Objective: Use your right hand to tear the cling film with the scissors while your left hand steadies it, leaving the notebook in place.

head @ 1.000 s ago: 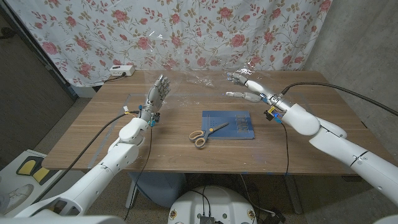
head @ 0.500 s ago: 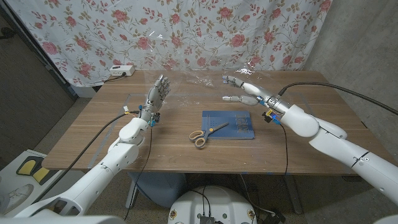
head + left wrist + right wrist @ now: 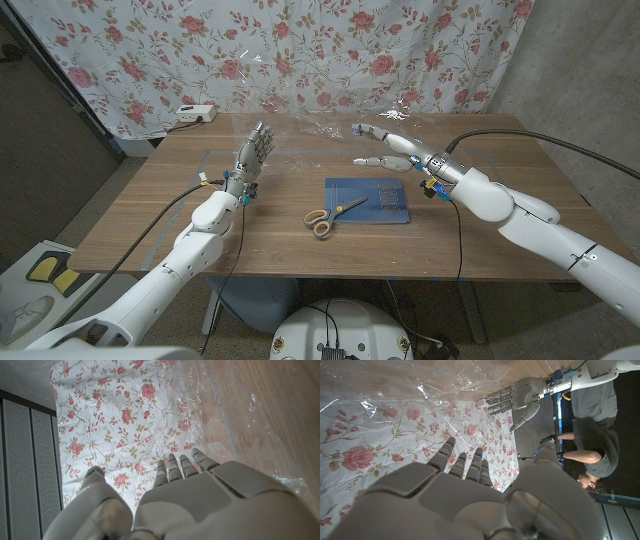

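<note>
Upright clear cling film [image 3: 320,100] behind flat blue notebook [image 3: 368,200]; tan-handled scissors [image 3: 330,216] overlapping its corner

We see a rose-print curtain [image 3: 300,50] behind the wooden bench [image 3: 270,215], grey walls [image 3: 50,130] either side, and a white power strip [image 3: 195,113].

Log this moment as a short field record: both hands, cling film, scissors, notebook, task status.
left hand: raised above the table's left part, fingers apart, holding nothing
right hand: raised beyond the notebook, fingers spread, holding nothing
cling film: clear sheet stretched at the table's far side, before the floral curtain
scissors: lying on the table, tips on the notebook's middle, untouched
notebook: blue, flat at mid-table
task status: scissors not yet picked up
</note>
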